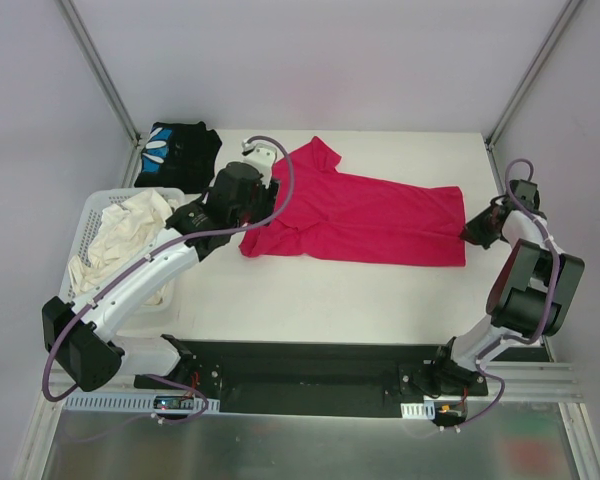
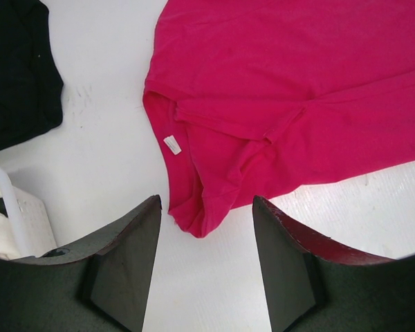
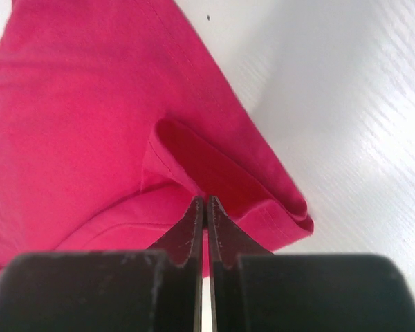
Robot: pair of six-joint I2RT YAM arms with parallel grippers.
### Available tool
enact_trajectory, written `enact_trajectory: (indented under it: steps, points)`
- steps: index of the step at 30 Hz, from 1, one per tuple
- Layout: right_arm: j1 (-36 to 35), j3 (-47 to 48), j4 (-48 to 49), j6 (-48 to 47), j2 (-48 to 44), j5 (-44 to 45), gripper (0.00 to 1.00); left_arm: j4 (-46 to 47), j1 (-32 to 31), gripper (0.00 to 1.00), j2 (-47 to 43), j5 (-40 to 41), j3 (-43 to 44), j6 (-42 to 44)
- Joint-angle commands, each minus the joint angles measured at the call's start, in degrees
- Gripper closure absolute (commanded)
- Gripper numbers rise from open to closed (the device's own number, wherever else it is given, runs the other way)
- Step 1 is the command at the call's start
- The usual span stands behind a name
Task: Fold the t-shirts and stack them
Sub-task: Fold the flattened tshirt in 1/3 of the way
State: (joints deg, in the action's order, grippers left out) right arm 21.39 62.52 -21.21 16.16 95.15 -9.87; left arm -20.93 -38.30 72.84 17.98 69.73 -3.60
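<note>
While right end effector [image 3: 206, 202] pinches pink t-shirt [image 1: 370, 215], left end effector [image 2: 206, 204] agape, black shirt [image 1: 180, 150], basket [image 1: 100, 195] nearby

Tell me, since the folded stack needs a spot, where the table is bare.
Widest bare table: the strip between the pink t-shirt and the black base plate. Another patch lies beyond the pink t-shirt, far right. Crowded at left: basket, black shirt and the left arm.
</note>
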Motion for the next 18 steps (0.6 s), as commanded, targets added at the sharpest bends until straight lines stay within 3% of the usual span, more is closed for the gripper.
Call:
enact_trajectory:
  steps: [1, 18]
  points:
    - [-0.2, -2.4, 0.3, 0.6, -5.1, -0.2, 0.99, 0.6, -0.5, 0.45, -2.3, -1.1, -0.7, -1.0]
    - [-0.5, -5.7, -3.2, -0.1, -17.1, -0.9, 0.98, 2.4, -0.5, 0.45, -3.6, -4.0, -3.0, -2.5]
